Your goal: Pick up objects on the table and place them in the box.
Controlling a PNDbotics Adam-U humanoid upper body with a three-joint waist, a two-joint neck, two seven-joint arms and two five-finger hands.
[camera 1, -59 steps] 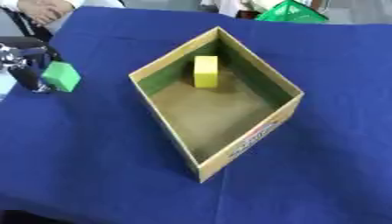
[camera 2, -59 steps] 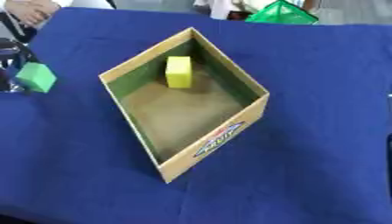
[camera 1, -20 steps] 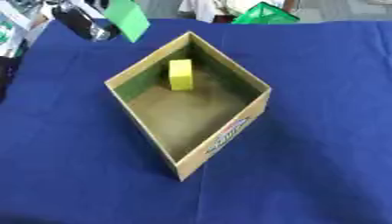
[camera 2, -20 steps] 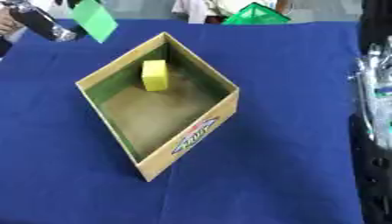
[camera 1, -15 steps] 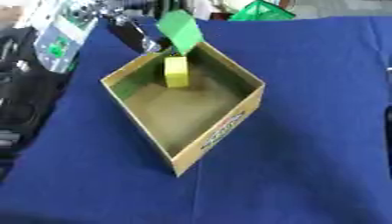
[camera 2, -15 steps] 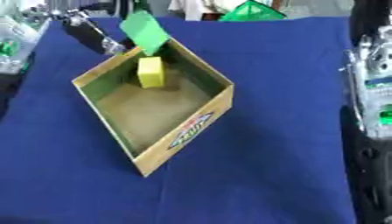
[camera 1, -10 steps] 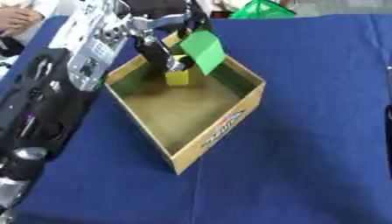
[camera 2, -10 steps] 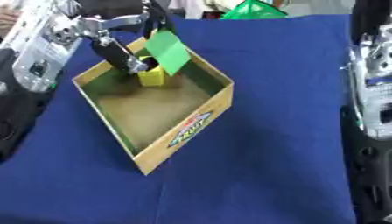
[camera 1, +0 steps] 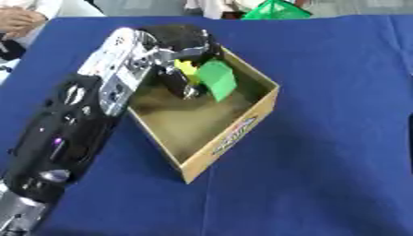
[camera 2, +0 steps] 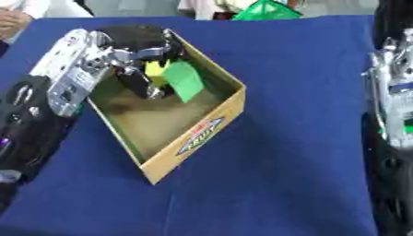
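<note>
1. Left hand (camera 1: 179,69) reaches in from the lower left, with its long black and silver arm (camera 1: 77,120) lying diagonally over the near-left corner of the box (camera 1: 234,138). The hand itself is inside the box opening, at the far end.
2. Its fingers are curled down and pinching the green block (camera 1: 216,80), which sits just to the right of the hand and hangs tilted above the box floor, inside the walls. I can't really tell if the block's lower edge touches the floor or not.
3. Right behind the fingers, tucked toward the far corner, there's a yellow block (camera 1: 186,67) already in the box. It looks to be touching or nearly touching the green one, partly hidden by the hand.
4. The box is cardboard, open top, turned like a diamond on the blue-covered bench (camera 1: 339,138), with a printed logo on the near-right wall.
5. Right hand (camera 2: 391,99) only shows in the right eye view, along the right edge, well away from the box. It's mostly silver and black parts there, so I can't tell how its fingers are set.
6. Beyond the left hand, at the far edge of the bench, there's a green triangular thing (camera 1: 277,10).
</note>
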